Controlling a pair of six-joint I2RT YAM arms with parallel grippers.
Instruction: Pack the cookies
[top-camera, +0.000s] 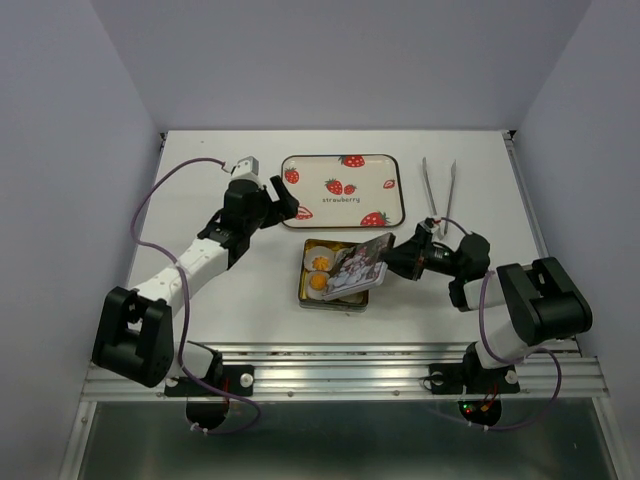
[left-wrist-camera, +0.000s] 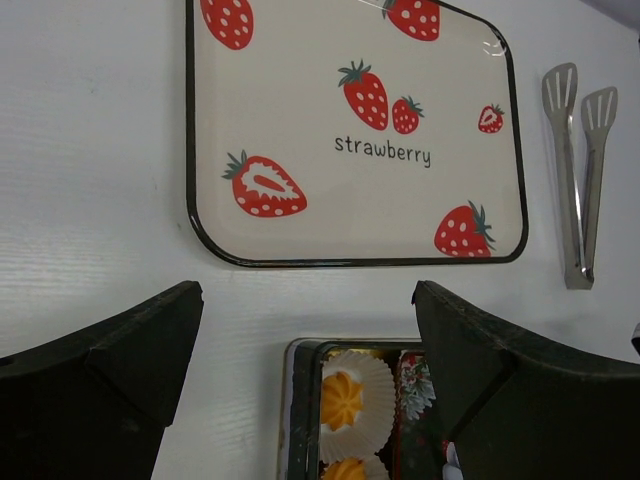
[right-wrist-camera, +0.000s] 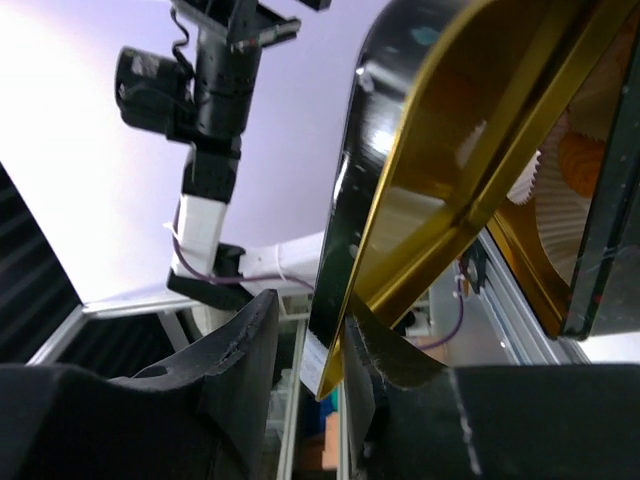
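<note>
Lid (top-camera: 360, 262) of the square tin (top-camera: 303, 288), centre of the top view: it is held at a slant over the tin's right part. Its right edge is pinched between the two fingers of the right gripper (top-camera: 393, 262). The right wrist view shows the fingers clamped on the rim, with the gold inner face turned toward the tin. Whether the lid's low edge touches the tin cannot be told. Judgement: the slant suits hinging the lid down onto the tin, so this looks like the closing step, late in the task.

Left gripper (top-camera: 293, 203): fingers wide apart, holding nothing. It hangs up and left of the tin, at the left edge of the strawberry tray (top-camera: 300, 160). Judgement: it is parked clear of the lid's path, with its camera looking over the tin's open left side.

Count:
- cookies (top-camera: 319, 272): two seen, orange-yellow, one above the other in the tin's left column. Each sits in its own white paper cup (left-wrist-camera: 375, 378).
- The right wrist view shows one cookie in a cup past the lid, possibly one of the same two.
- The rest of the tin is hidden under the lid, so any others cannot be counted.
- tin: one; lid: one.
- tray: one, upper centre, with no cookie on it.
- tongs (top-camera: 438, 190): one pair, upper right on the table (top-camera: 200, 300), untouched.
</note>
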